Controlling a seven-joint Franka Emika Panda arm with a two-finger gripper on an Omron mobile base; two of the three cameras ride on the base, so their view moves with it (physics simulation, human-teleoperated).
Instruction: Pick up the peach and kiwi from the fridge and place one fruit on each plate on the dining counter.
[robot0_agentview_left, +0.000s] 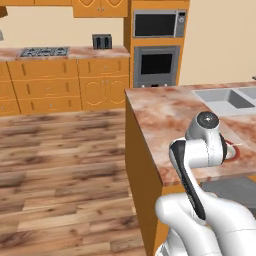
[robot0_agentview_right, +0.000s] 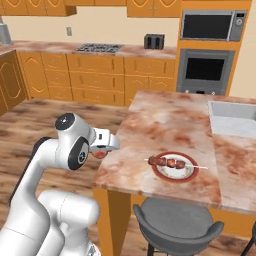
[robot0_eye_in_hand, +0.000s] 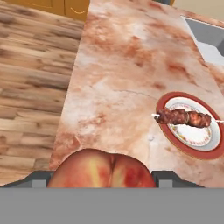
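Note:
The peach (robot0_eye_in_hand: 100, 168), reddish with yellow streaks, sits between the dark fingertips of my gripper (robot0_eye_in_hand: 103, 178), which is shut on it. From the right base view the gripper (robot0_agentview_right: 102, 149) hovers at the near left corner of the dining counter (robot0_agentview_right: 160, 115), with the peach (robot0_agentview_right: 99, 154) showing red beneath it. A red-rimmed plate (robot0_eye_in_hand: 205, 153) lies ahead and to the right, with a meat skewer (robot0_eye_in_hand: 181, 117) across it. The same plate (robot0_agentview_right: 154, 168) is near the counter's front edge. The kiwi and the fridge are out of view.
An inset grey sink (robot0_agentview_right: 232, 117) lies at the counter's far right. A grey stool (robot0_agentview_right: 175, 225) stands under the front edge. Wooden floor (robot0_agentview_left: 60, 165) stretches left, toward the wall counter with the stove (robot0_agentview_left: 44, 51) and the oven (robot0_agentview_left: 156, 64).

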